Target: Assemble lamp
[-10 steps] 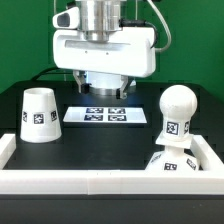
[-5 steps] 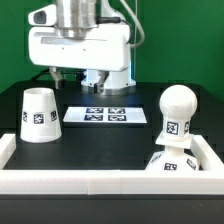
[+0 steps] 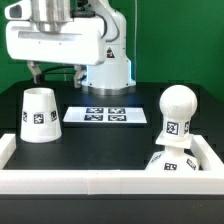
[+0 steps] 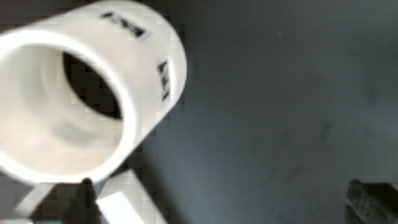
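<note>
The white tapered lamp shade (image 3: 39,115) stands on the black table at the exterior view's left, and its open top fills much of the wrist view (image 4: 151,70). My gripper (image 3: 57,74) hangs open and empty above and slightly behind the shade, not touching it. In the wrist view the gripper (image 4: 222,205) has one dark finger (image 4: 71,200) beside the shade and the other at the far edge. The ball-topped bulb (image 3: 176,114) stands upright at the right. A white tagged part (image 3: 164,164), seemingly the base, sits below the bulb, partly hidden by the front rail.
The marker board (image 3: 105,115) lies flat behind the table's middle. A white rail (image 3: 100,184) runs along the front, with side walls at the left (image 3: 6,150) and right (image 3: 212,155). The robot's white base (image 3: 108,70) stands behind the board.
My gripper has moved toward the exterior view's left and a little upward, from over the marker board to over the shade. The lamp parts have not moved.
</note>
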`<state>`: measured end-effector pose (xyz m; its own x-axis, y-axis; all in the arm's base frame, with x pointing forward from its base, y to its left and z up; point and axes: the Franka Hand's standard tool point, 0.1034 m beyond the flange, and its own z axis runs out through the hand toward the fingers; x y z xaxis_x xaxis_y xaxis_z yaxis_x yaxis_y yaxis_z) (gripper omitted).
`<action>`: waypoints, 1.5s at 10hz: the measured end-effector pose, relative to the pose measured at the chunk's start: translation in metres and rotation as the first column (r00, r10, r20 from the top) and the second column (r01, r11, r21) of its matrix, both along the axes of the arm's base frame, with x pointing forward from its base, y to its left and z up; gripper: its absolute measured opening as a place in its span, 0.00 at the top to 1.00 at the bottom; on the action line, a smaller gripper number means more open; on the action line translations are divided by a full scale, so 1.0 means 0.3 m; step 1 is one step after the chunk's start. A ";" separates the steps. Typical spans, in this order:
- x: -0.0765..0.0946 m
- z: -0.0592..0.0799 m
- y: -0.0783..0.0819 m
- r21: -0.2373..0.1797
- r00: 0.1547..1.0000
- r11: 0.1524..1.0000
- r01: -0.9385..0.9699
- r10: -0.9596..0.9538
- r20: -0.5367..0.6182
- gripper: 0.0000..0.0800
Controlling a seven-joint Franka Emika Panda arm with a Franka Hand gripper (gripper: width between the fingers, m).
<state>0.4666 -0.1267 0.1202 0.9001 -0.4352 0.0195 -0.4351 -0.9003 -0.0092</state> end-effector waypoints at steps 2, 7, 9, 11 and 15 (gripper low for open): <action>-0.019 -0.033 -0.006 -0.013 1.000 1.000 -0.009 0.009 0.001 0.13; -0.019 -0.054 0.001 -0.020 1.000 1.000 -0.017 0.017 -0.004 0.13; -0.019 -0.055 0.002 -0.021 1.000 1.000 -0.019 0.019 -0.006 0.13; -0.020 -0.058 0.005 -0.021 1.000 1.000 -0.021 0.021 -0.007 0.13; -0.041 -0.072 0.005 -0.025 1.000 1.000 -0.017 0.017 -0.004 0.13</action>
